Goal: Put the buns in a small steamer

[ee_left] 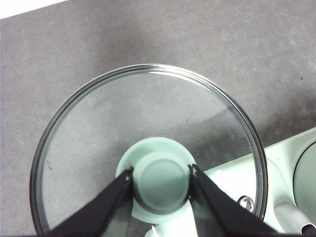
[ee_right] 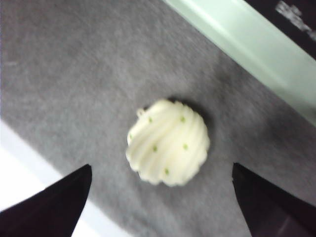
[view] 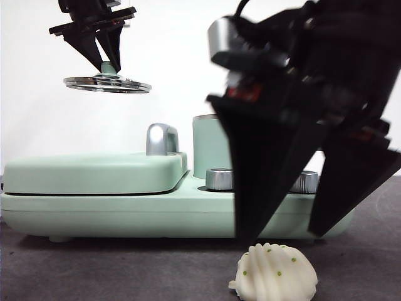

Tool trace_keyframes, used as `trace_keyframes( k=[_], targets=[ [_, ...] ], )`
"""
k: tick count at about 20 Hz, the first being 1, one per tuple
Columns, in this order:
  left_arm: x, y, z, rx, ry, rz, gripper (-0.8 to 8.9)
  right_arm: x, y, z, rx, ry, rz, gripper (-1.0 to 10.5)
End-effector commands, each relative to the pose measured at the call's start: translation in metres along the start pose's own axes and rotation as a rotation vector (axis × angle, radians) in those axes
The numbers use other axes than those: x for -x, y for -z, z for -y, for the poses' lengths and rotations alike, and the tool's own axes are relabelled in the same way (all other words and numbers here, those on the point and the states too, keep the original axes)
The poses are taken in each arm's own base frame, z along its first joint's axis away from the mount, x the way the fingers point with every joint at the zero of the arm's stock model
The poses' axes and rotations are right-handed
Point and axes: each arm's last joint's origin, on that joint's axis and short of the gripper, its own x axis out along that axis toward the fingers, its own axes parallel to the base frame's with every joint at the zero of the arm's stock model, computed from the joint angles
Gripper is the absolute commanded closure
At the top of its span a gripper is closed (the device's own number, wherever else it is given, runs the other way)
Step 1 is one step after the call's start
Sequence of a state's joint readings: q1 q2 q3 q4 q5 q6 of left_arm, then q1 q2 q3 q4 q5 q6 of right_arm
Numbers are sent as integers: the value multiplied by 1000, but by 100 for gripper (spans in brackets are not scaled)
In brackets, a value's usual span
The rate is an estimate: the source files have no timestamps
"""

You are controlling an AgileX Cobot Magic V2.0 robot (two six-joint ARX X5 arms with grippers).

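- Left gripper (view: pixel 108 59): raised high over the left end of the appliance, pointing down, jaws clamped on the green knob (ee_left: pixel 162 178) of the lid (view: pixel 107 83). The lid hangs level in the air, clear of everything beneath it. The left wrist view shows the jaws pinching the knob from two sides, with grey table visible through the glass.
- Griddle (view: pixel 94 172): flat mint-green cover, shut, chrome handle (view: pixel 161 138) at its right end. Not part of the job.
- Steamer (view: pixel 211 145): mint-green pot standing on the appliance just right of the chrome handle, top open since its lid is held aloft. Its right side is hidden by the near arm.
- Right gripper (view: pixel 294 235): large and dark in the front view, coming in from the upper right, tips aimed down at the table. Jaws spread wide, holding nothing, one tip either side of the bun and above it.
- Bun (view: pixel 274 271): shell-shaped, ridged, green-dotted, lying on the grey table in front of the appliance, apart from it. The right wrist view shows it centred between the open jaws, somewhat blurred.
- Second bun: not visible in any view.
- Handling judgement: the bun looks light and soft, likely to dent under a hard squeeze; the ridges should offer some grip. Best hold is across its widest part, low on the flanks, with gentle closure.
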State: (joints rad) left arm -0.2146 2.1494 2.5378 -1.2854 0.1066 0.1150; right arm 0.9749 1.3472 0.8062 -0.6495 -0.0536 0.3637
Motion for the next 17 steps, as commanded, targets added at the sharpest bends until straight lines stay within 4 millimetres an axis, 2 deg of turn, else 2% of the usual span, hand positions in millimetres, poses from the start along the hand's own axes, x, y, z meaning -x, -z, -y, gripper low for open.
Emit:
trace_keyframes(
  k=[1, 3, 6, 10, 12, 14, 17],
  targets=[
    [11, -7, 2, -7, -2, 65, 700, -10, -3, -4, 15, 2, -13, 493],
    [11, -7, 1, -5, -4, 65, 700, -18, -4, -4, 18, 14, -33, 507],
    [11, -7, 1, -5, -4, 65, 700, -25, -5, -3, 33, 24, -50, 723],
    [11, -7, 1, -5, -4, 66, 700, -29, -5, -3, 32, 28, -61, 738],
    [11, -7, 1, -5, -4, 66, 700, -29, -6, -3, 32, 24, -51, 830],
    [11, -7, 1, -4, -4, 66, 700, -28, -8, -4, 30, 7, -39, 833],
    [11, -7, 1, -4, -4, 64, 700, -12, -21, -10, 30, 1, -40, 833]
  ],
)
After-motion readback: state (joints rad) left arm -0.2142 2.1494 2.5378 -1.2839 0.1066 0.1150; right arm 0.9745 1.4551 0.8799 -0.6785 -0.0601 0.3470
